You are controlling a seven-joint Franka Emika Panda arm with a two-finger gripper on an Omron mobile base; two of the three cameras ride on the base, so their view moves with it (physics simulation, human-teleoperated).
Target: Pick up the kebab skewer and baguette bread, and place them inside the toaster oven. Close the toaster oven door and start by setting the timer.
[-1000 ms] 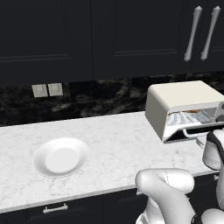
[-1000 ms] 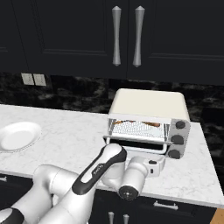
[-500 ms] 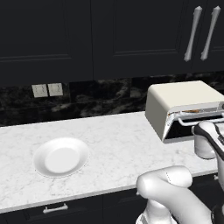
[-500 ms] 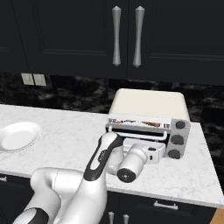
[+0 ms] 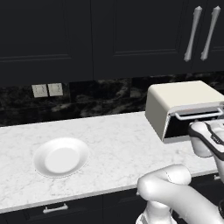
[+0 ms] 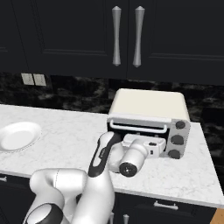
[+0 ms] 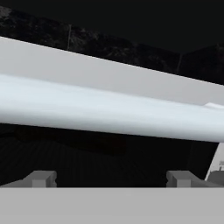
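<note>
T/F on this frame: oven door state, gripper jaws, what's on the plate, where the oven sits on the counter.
1. The toaster oven door is nearly shut. True.
2. The gripper is clamped on the handle. False: the jaws stand open, with the bar just ahead of the tips.
3. The white plate holds the baguette. False: it is bare.
4. The toaster oven sits on the counter under the handled cabinet doors. True.

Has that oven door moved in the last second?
Yes. The toaster oven door has swung up toward the toaster oven body; a second ago it hung open, showing the rack, and now it is nearly shut.
</note>
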